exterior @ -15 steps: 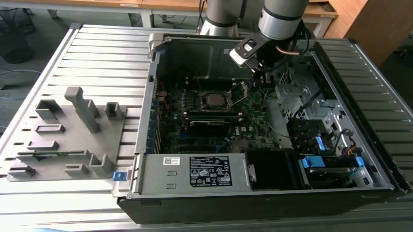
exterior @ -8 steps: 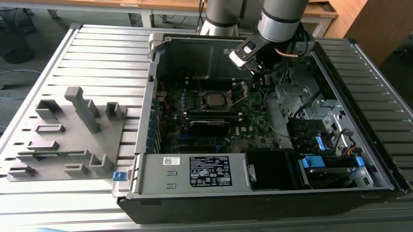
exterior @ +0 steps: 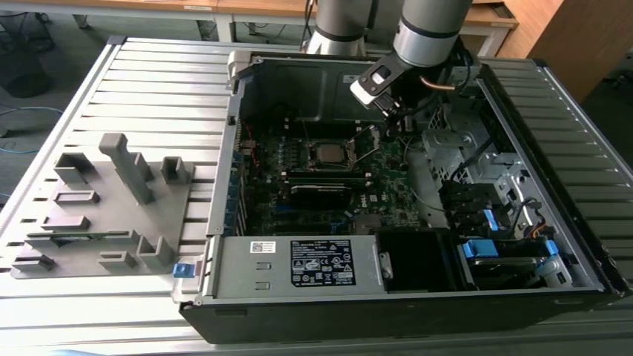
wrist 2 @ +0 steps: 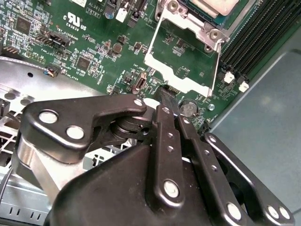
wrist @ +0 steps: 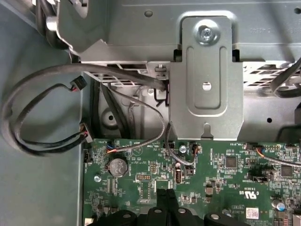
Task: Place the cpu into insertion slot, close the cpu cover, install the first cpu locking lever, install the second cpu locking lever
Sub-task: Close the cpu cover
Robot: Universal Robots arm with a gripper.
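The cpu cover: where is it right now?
In the second wrist view the cpu cover is swung open beside the insertion slot, its free edge by the gripper.

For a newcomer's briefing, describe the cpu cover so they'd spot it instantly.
Inside the open computer case, find the green motherboard. Next to the seated cpu, by the claw, the cpu cover stands swung open: a thin silver frame whose square window shows board through it, unlike the solid chip.

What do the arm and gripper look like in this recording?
The arm is a silver-grey tube with dark joint bands and a pale wrist block. A copper-coloured cable loops beside it. The gripper is made of black linkage bars with silver pins.
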